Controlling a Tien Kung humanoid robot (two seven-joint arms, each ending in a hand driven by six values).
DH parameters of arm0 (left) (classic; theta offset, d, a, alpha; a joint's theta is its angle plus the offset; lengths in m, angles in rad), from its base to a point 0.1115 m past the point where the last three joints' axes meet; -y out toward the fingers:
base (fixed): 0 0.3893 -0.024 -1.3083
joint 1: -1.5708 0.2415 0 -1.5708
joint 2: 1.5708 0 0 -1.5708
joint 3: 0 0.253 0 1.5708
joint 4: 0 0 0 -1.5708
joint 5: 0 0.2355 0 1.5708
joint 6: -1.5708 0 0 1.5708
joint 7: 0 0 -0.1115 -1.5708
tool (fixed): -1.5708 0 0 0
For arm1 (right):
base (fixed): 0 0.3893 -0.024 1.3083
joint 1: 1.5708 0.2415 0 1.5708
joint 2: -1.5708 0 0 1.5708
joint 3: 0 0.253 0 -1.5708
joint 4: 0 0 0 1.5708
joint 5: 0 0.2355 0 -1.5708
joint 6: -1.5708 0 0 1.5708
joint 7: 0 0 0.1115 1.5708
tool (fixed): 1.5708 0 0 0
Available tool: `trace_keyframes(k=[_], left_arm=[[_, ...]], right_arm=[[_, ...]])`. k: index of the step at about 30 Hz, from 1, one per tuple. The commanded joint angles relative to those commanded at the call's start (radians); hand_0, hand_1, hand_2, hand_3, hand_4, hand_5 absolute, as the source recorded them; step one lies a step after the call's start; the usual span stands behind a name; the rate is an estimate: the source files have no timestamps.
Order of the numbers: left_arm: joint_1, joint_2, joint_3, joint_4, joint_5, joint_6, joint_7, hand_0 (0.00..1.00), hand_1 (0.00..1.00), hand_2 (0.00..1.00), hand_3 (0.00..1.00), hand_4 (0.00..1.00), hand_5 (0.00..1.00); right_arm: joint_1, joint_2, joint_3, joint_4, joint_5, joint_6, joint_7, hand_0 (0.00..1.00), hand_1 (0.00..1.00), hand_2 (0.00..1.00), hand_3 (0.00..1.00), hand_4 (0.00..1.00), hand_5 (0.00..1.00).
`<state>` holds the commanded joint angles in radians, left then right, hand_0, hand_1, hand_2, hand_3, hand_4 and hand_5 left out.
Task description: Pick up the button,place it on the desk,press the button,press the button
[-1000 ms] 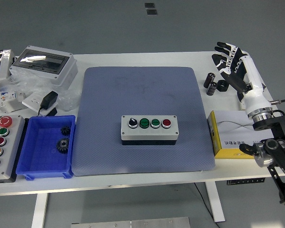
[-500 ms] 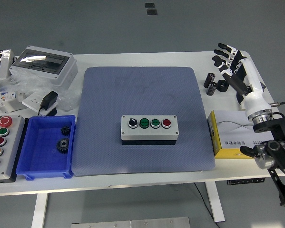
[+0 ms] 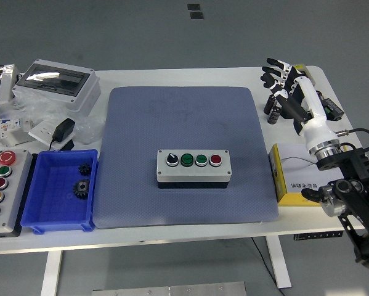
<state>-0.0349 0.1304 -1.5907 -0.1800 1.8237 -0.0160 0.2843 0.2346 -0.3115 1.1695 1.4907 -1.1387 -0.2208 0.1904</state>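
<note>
A grey button box (image 3: 193, 168) with a black selector, two green buttons and a red button lies flat in the middle of the blue-grey mat (image 3: 184, 117). My right hand (image 3: 278, 77) hovers over the table's far right, well behind and to the right of the box, fingers spread and holding nothing. Its white forearm (image 3: 310, 120) runs down to the black arm at the lower right. My left arm does not show.
A second button box (image 3: 2, 190) with several coloured buttons sits at the left edge beside a blue bin (image 3: 44, 206) holding two gears. A grey enclosure (image 3: 58, 83) and bagged parts lie far left. Black cylinders (image 3: 272, 111) and a yellow box (image 3: 295, 177) are at the right.
My right hand has swung left, from the table's right edge to above the black cylinders. The button box has not moved.
</note>
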Motion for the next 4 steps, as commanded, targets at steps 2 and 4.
trace_keyframes(k=[2,4], left_arm=[[0.000,0.000,0.001,0.000,-0.001,0.000,-0.002,0.606,0.601,0.532,0.598,0.631,0.191],[-0.001,0.000,-0.001,0.000,-0.001,0.001,-0.002,0.606,0.601,0.532,0.598,0.631,0.191]], right_arm=[[0.006,0.001,-0.004,-0.002,-0.001,0.001,-0.001,0.786,0.765,0.782,0.799,0.889,0.625],[0.013,0.003,-0.005,-0.003,-0.003,0.000,-0.001,0.786,0.765,0.782,0.799,0.889,0.625]])
